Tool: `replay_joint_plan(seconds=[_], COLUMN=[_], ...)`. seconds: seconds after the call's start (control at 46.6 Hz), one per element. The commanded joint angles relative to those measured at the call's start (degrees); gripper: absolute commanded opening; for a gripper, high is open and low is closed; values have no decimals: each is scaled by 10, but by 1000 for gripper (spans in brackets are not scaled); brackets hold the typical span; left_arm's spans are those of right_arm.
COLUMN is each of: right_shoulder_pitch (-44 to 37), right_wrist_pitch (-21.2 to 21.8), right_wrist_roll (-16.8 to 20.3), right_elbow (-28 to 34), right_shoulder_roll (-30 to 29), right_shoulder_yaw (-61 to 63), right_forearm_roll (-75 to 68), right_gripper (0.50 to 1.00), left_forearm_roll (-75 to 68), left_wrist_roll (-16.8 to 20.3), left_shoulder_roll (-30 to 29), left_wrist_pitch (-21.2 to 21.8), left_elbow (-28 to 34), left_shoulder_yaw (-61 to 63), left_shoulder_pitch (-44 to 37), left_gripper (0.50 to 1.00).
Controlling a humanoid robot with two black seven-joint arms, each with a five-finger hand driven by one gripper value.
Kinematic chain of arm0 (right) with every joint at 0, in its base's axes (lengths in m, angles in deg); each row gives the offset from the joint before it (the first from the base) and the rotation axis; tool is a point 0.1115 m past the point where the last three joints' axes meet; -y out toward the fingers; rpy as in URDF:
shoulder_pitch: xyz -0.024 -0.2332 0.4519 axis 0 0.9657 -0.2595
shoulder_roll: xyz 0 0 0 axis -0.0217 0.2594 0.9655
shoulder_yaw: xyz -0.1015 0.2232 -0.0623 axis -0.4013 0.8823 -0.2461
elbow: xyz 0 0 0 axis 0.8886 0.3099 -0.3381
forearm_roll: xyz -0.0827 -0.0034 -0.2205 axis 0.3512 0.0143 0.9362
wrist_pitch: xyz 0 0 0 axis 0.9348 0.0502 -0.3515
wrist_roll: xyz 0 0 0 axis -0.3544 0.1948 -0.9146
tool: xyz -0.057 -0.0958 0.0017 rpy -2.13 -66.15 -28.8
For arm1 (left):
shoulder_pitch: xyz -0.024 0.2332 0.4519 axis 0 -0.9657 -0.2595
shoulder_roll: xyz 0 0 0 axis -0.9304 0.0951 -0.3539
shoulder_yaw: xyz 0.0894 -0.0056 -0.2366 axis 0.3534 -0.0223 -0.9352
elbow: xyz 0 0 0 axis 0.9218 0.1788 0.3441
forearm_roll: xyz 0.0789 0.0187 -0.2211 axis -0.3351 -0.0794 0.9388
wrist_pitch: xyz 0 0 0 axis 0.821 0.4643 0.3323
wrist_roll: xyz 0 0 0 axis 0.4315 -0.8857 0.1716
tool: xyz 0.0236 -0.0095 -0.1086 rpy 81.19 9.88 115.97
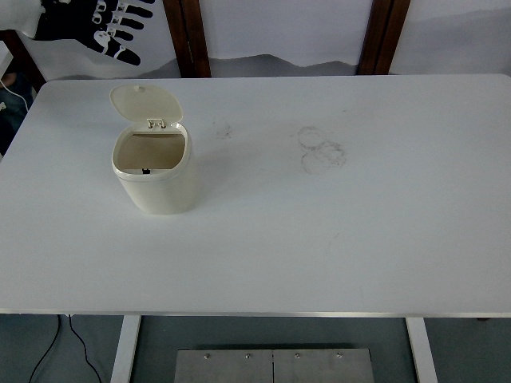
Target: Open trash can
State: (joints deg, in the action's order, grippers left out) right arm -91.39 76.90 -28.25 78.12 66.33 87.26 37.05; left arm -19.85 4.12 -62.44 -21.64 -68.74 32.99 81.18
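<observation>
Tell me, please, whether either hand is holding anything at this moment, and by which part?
Nothing is held: neither hand is in view. The trash can stands alone on the table, its lid already flipped open.

Cream trash can [157,179], upright, lid open

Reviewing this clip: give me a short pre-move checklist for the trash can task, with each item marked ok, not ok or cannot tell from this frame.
1. Trash can upright on the white table: ok.
2. Lid open, swung back on its hinge at the far edge: ok, so the opening looks already done.
3. Inside of the can free of contents: cannot tell fully; the visible part looks empty apart from a small dark piece at the near rim.
4. Robot hands clear of the can: ok, neither arm is in view.
5. Space around the can free of objects: ok; only faint ring marks on the tabletop to its right.
</observation>
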Motion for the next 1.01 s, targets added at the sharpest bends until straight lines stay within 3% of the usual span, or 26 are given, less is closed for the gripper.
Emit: replay_joint_plan(seconds=[0.0,0.236,0.601,0.988], right_shoulder_pitch=[0,0,0,0], right_wrist_pitch=[0,1,1,1], right_wrist_roll=[0,0,0,0], right_elbow=[0,0,0,0], right_shoulder_roll=[0,0,0,0], right_shoulder_yaw=[-1,-1,-1,-1], right_forearm_roll=[0,0,0,0], right_gripper=[995,995,995,995], left_forearm_roll=[3,10,72,202], left_wrist_roll=[6,76,99,133], left_shoulder_roll=[0,3,5,11], left_wrist_pitch=[0,8,27,26], left_elbow=[23,95,144,214], left_shoulder_yaw=[-47,-206,-376,-409], left_shoulder_pitch=[-24,-114,-250,-346], left_gripper=[1000,1000,1000,1000])
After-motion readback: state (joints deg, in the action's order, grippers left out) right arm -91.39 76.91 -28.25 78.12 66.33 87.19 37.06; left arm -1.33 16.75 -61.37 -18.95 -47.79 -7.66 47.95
